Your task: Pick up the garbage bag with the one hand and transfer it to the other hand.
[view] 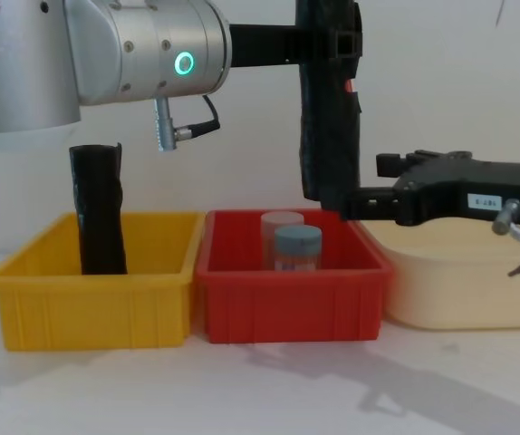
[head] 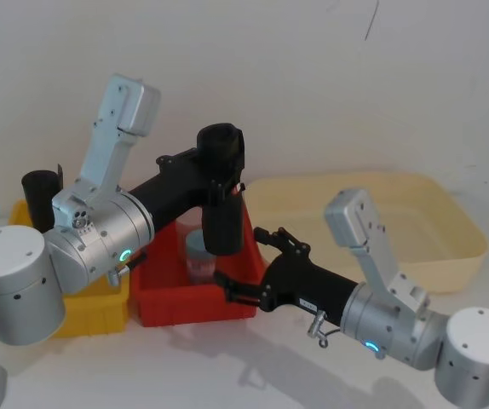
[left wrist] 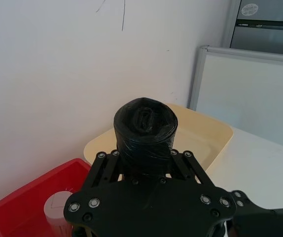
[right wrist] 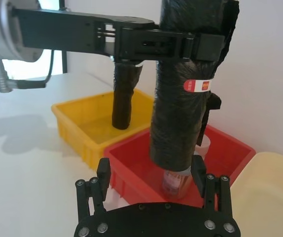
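Released right end effector (right wrist: 151, 167) at base of garbage bag (right wrist: 180, 116), left end effector (left wrist: 144, 157) clenched round top

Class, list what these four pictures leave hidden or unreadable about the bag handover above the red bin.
Top of the garbage bag: cut off by the chest view's upper edge.
Its lower half: hidden behind the left tool clamping it, left wrist view.
Print on its red mark: too small, right wrist view.
Whether the open right tool touches it: unclear, one finger overlaps its edge, right wrist view.
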